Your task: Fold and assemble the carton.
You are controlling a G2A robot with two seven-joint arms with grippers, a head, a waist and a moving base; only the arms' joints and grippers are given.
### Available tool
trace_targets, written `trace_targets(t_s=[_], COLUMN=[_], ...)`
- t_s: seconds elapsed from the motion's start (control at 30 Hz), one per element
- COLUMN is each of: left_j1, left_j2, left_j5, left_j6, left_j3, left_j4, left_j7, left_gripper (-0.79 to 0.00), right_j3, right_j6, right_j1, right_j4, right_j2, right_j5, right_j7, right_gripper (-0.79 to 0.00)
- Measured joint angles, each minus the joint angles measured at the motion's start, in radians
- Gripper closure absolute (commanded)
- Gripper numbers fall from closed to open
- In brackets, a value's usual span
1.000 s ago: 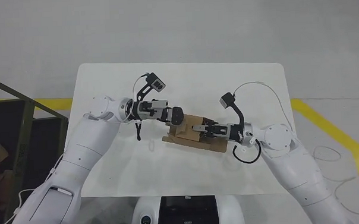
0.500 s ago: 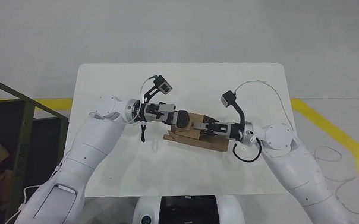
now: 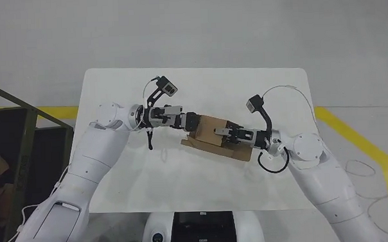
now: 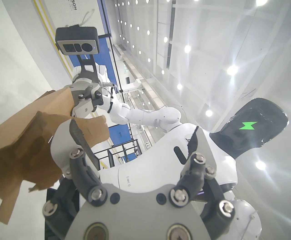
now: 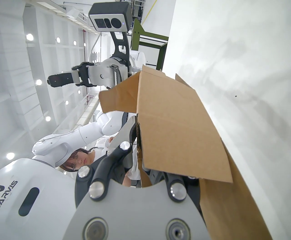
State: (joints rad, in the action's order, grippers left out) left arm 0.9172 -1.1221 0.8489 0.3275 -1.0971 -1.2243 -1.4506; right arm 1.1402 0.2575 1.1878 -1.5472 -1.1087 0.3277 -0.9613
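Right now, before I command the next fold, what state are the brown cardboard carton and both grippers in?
Brown cardboard carton: partly opened out, end flaps not folded in.
Left gripper: open, one finger against a carton flap.
Right gripper: shut on a carton wall.

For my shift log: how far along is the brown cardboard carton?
Done: the brown cardboard carton looks partly opened up, held above the white table. In hand: the right gripper grips one wall, the open left gripper touches an end flap. Left: the flaps stand unfolded.

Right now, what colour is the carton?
The carton is plain brown, clearest in the right wrist view.
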Motion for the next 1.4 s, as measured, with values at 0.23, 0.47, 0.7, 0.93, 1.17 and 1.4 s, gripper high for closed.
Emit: trace_targets(t_s=[0.23,0.47,0.7,0.93,1.17,1.4], left_j1=[0.044,0.078,0.075,0.066,0.044,0.031], left_j2=[0.017,0.023,0.019,0.013,0.007,0.001], left_j5=[-0.02,-0.049,-0.043,-0.022,-0.029,-0.03], left_j6=[-0.022,-0.04,-0.042,-0.042,-0.043,-0.037], left_j3=[-0.061,-0.076,-0.07,-0.058,-0.048,-0.037], left_j4=[-0.043,-0.063,-0.059,-0.055,-0.041,-0.024], left_j7=[0.004,0.025,0.017,0.009,0.024,0.021], left_gripper=[-0.785,-0.785,-0.785,-0.785,-0.785,-0.785], right_j3=[0.038,0.041,0.036,0.02,0.0,-0.029], right_j6=[0.008,0.013,0.014,0.013,0.013,0.014], right_j1=[0.005,0.012,0.029,0.035,0.034,0.038], right_j4=[-0.005,-0.032,-0.06,-0.082,-0.093,-0.108], right_j2=[0.006,0.007,0.008,0.006,0.003,-0.002], right_j5=[0.032,0.066,0.078,0.077,0.093,0.119], right_j7=[-0.007,-0.024,-0.032,-0.029,-0.04,-0.052], right_gripper=[0.0,0.0,0.0,0.0,0.0,0.0])
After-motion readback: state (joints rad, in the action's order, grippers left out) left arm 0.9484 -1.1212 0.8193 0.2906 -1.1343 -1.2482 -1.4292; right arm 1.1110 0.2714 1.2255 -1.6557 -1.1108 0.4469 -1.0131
